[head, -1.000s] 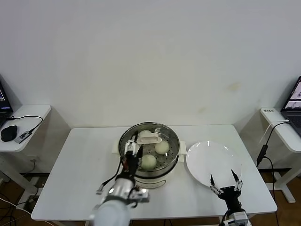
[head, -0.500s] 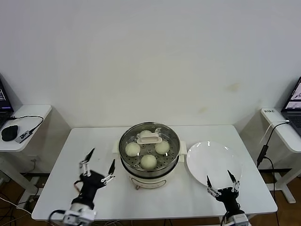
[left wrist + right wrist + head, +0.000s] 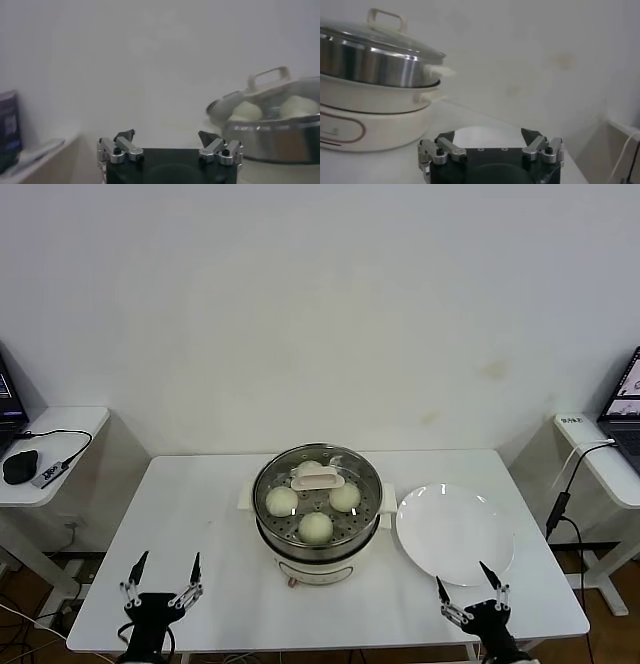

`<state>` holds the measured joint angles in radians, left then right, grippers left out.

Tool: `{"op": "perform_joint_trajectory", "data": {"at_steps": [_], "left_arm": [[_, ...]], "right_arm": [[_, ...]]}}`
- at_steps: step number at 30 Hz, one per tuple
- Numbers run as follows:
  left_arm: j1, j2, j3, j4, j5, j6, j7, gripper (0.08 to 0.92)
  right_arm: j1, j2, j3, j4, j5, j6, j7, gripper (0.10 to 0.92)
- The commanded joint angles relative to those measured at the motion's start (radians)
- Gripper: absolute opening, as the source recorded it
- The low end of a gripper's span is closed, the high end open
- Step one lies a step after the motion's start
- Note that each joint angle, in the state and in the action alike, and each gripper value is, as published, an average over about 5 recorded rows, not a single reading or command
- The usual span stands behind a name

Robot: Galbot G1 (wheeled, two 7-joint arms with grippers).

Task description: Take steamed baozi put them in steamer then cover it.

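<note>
- Steamed baozi, pale round buns (image 3: pixel 316 526), sit inside the shiny steel steamer (image 3: pixel 317 514) under the clear glass cover (image 3: pixel 317 481).
- We see left end effector (image 3: pixel 160 588) and right end effector (image 3: pixel 470 600) wide open, empty, flanking it.

left gripper (image 3: pixel 160 582) withdrawn from steamer (image 3: pixel 317 524), seemingly lower

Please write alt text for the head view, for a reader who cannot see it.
A steel steamer stands mid-table with its glass cover on and four baozi visible inside. An empty white plate lies to its right. The left gripper and right gripper sit open at the near table edge.
</note>
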<state>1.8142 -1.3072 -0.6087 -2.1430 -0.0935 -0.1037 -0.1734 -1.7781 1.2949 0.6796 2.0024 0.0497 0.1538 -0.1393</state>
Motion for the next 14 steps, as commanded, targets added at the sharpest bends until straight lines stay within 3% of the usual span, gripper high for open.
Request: {"op": "perform_joint_trajectory", "data": {"at_steps": [1,14], "left_arm": [[0.064,-0.029,-0.037,0.038,-0.135,-0.090,-0.014,0.823],[0.065,-0.066,-0.013,0.030,-0.048,-0.086,-0.002,0.823]], "right_arm": [[-0.062,-0.068,-0.044,0.033,0.088,0.004,0.008,0.823],[-0.066,-0.050,-0.054,0.047,0.028,0.017,0.009,0.823]]}}
